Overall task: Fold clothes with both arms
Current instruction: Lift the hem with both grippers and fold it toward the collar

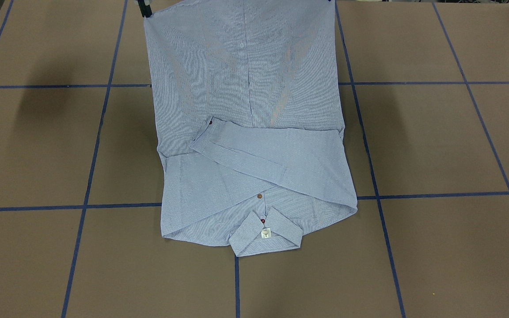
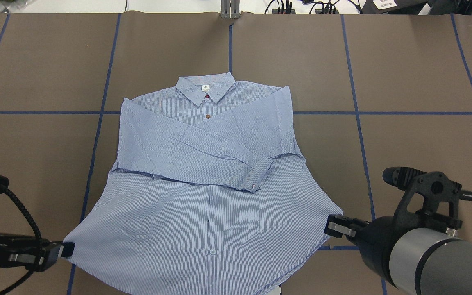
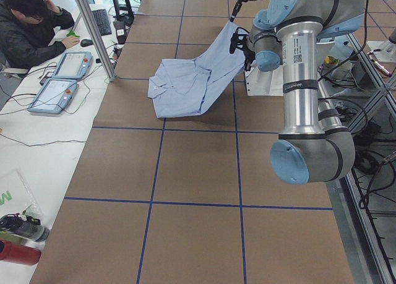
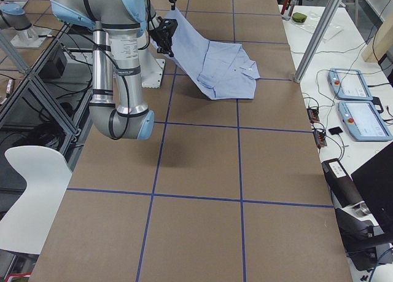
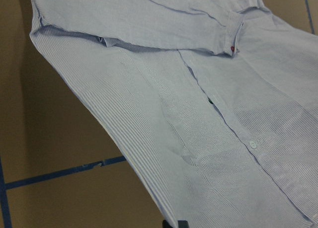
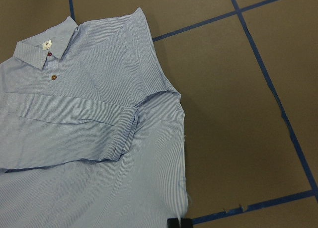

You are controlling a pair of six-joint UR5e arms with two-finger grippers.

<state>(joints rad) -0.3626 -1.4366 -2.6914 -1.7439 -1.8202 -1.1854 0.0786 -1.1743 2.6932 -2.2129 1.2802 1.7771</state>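
Note:
The light blue-and-white striped shirt (image 2: 203,164) lies face up on the brown table, collar (image 2: 205,88) at the far side. Both sleeves are folded across the chest. Its lower half (image 3: 213,61) rises off the table like a ramp towards the robot. My left gripper (image 2: 62,250) is shut on the left hem corner. My right gripper (image 2: 336,225) is shut on the right hem corner. The hem hangs stretched between them. In the front-facing view the raised cloth (image 1: 241,66) fills the top middle, with my right gripper (image 1: 145,9) at its upper left corner.
Blue tape lines (image 2: 359,123) divide the brown table into squares. A person (image 3: 31,24) sits at a side desk with two pendants (image 3: 62,80) by a metal post (image 3: 93,30). The white base plate (image 4: 150,73) sits under the raised hem.

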